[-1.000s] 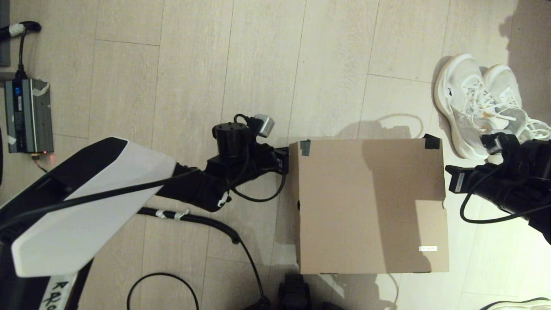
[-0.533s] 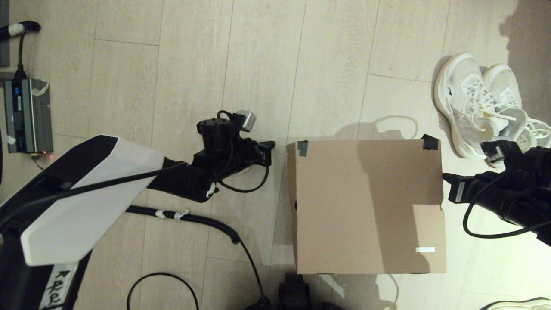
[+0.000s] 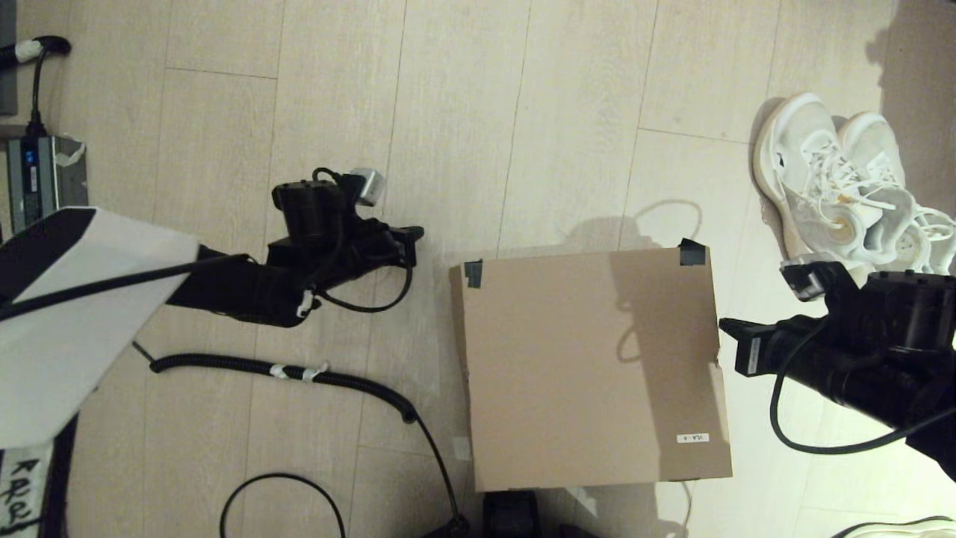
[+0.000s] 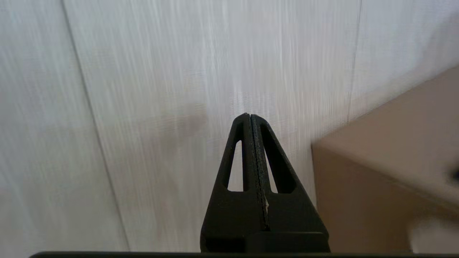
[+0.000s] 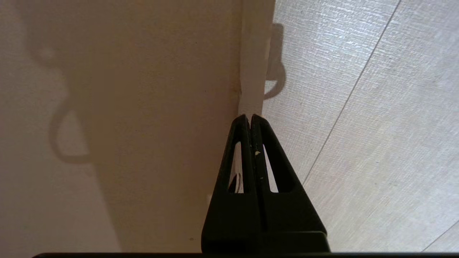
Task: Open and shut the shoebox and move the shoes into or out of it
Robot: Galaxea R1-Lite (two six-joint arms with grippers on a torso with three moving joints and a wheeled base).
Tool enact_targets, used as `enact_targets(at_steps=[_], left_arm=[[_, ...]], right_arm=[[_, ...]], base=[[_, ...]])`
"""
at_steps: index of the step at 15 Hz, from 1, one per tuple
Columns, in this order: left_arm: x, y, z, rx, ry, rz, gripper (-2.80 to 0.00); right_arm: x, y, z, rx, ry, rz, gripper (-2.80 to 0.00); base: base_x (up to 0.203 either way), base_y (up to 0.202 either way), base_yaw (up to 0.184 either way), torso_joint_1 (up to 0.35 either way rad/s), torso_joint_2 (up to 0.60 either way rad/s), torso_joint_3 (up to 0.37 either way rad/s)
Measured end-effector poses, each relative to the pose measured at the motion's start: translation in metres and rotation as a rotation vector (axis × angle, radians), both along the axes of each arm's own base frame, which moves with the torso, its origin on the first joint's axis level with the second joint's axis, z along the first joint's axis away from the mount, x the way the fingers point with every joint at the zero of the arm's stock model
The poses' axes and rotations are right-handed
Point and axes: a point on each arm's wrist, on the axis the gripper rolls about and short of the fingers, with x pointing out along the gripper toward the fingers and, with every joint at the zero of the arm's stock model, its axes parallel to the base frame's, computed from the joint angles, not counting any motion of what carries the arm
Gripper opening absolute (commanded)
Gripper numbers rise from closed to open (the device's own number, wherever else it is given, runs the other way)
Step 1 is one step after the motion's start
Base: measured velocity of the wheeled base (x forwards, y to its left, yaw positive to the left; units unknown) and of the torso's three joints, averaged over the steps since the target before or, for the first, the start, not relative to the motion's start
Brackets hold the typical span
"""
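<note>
The shoebox (image 3: 590, 366) lies on the floor with its lid down, black tape on its two far corners and a white label near the front right. The pair of white sneakers (image 3: 836, 187) sits on the floor at the far right, outside the box. My left gripper (image 3: 417, 235) is shut and empty, off to the left of the box's far left corner (image 4: 387, 161). My right gripper (image 3: 723, 327) is shut and empty, its tip right at the box's right edge (image 5: 247, 71).
A grey power unit (image 3: 41, 179) lies at the far left. A ribbed hose (image 3: 299, 371) and black cables (image 3: 426, 456) run over the floor to the left of the box. Another white shoe's edge (image 3: 896, 527) shows at the bottom right.
The shoebox has slid to the left and turned slightly. My left gripper has drawn back left, away from the box's corner. My right arm has followed the box leftward.
</note>
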Motion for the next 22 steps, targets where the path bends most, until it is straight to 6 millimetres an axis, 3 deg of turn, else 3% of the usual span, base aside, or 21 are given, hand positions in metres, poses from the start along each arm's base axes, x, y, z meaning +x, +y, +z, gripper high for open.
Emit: enact_targets(at_steps=[4, 6, 9, 14, 16, 22], left_arm=[[-0.028, 0.008, -0.01, 0.043, 0.123, -0.022, -2.8], [-0.04, 0.0, -0.012, 0.06, 0.155, -0.051, -2.8], [-0.048, -0.021, -0.011, 0.065, 0.152, -0.105, -2.8], [-0.033, -0.042, -0.004, 0.048, 0.098, -0.133, -2.8], [-0.022, -0.043, 0.003, 0.038, 0.072, -0.124, -2.8], [0.017, -0.043, 0.029, 0.013, 0.0, -0.092, -2.8]], right_arm=[[0.0, -0.028, 0.003, -0.011, -0.012, -0.096, -2.8], [-0.003, -0.042, 0.0, -0.005, -0.003, -0.13, -2.8], [-0.007, -0.044, -0.011, 0.009, 0.045, -0.124, -2.8], [-0.003, -0.02, -0.025, 0.018, 0.076, -0.037, -2.8], [-0.004, -0.009, -0.03, 0.016, 0.076, -0.002, -2.8], [-0.015, -0.002, -0.037, 0.009, 0.109, 0.026, -2.8]], base=[[0.0, 0.0, 0.0, 0.0, 0.0, 0.0], [0.0, 0.0, 0.0, 0.0, 0.0, 0.0], [0.0, 0.0, 0.0, 0.0, 0.0, 0.0], [0.0, 0.0, 0.0, 0.0, 0.0, 0.0], [0.0, 0.0, 0.0, 0.0, 0.0, 0.0], [0.0, 0.0, 0.0, 0.0, 0.0, 0.0]])
